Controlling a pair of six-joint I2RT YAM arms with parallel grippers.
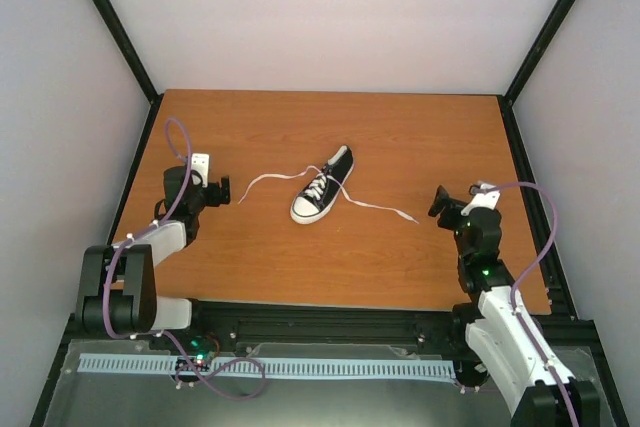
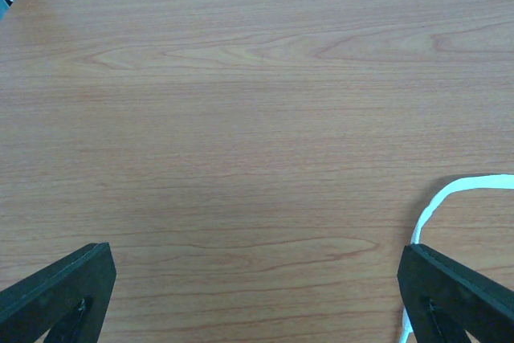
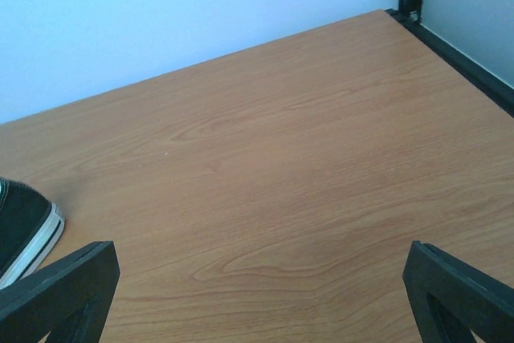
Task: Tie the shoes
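Note:
One small black canvas shoe [image 1: 323, 187] with white sole and toe cap lies mid-table, toe toward the near edge. Its white laces are spread out: the left lace [image 1: 268, 179] runs toward my left gripper, the right lace [image 1: 378, 207] runs toward my right gripper. My left gripper [image 1: 222, 192] is open and empty, just left of the left lace's end [image 2: 450, 198]. My right gripper [image 1: 438, 201] is open and empty, right of the right lace's end. The shoe's heel [image 3: 24, 230] shows at the left edge of the right wrist view.
The wooden table [image 1: 330, 127] is bounded by a black frame [image 1: 525, 177] and white walls. A black rail [image 1: 330, 322] runs along the near edge by the arm bases.

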